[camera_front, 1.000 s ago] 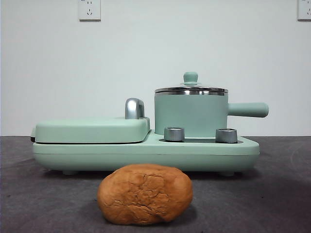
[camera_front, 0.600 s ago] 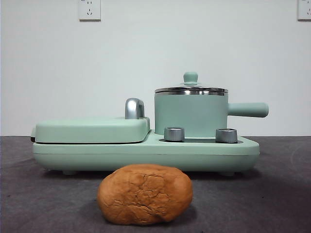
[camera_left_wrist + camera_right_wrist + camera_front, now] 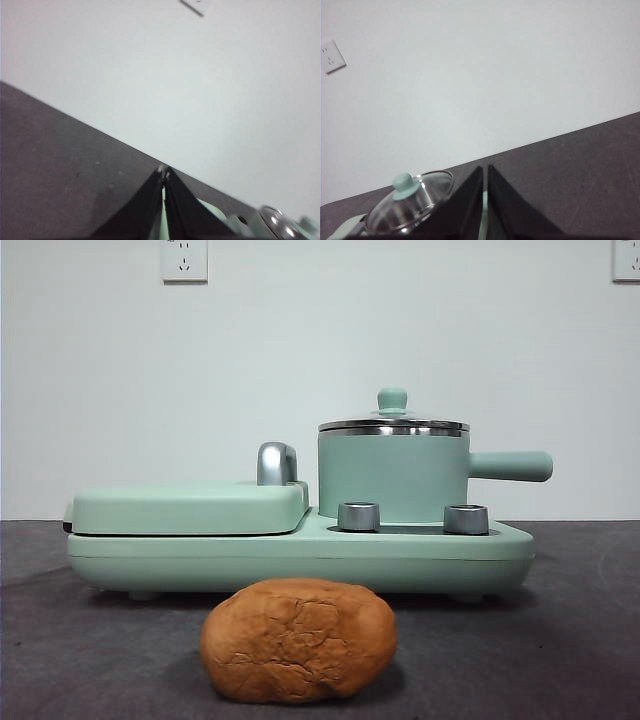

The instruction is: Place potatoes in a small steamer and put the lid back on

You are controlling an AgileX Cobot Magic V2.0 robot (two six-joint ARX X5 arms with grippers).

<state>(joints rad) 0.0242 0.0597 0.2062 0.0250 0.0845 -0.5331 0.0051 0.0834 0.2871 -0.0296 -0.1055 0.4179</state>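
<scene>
The left tool has its two black jaws pressed together with only a hairline slit between them, holding nothing. In its wrist view it hangs over the dark grey table, with a bit of mint-green appliance and a shiny steel part just beyond the tips. The right tool is likewise closed to a thin slit and empty; in its wrist view the lid shows close beside the jaws, glass dome and mint knob facing the camera. Neither tool appears in the front view.

In the front view, one bread roll lies at lower centre on the table, oval, orange-brown, its crust cracked and wrinkled. It rests alone in front of the appliance, apart from it.

Behind it stands one mint-green cooker base spanning the middle of the frame. On its right half sits the small steamer, upright, its straight handle pointing toward the right edge. The lid rests on the steamer's steel rim, knob up. Two steel dials sit on the base in front of the pot. On the left half lies one flat mint-green griddle cover, with one curved steel handle rising between it and the pot.

The table is a dark grey, faintly mottled surface. Behind it is a plain white wall with two sockets, one at upper left and one cut by the upper right corner.
</scene>
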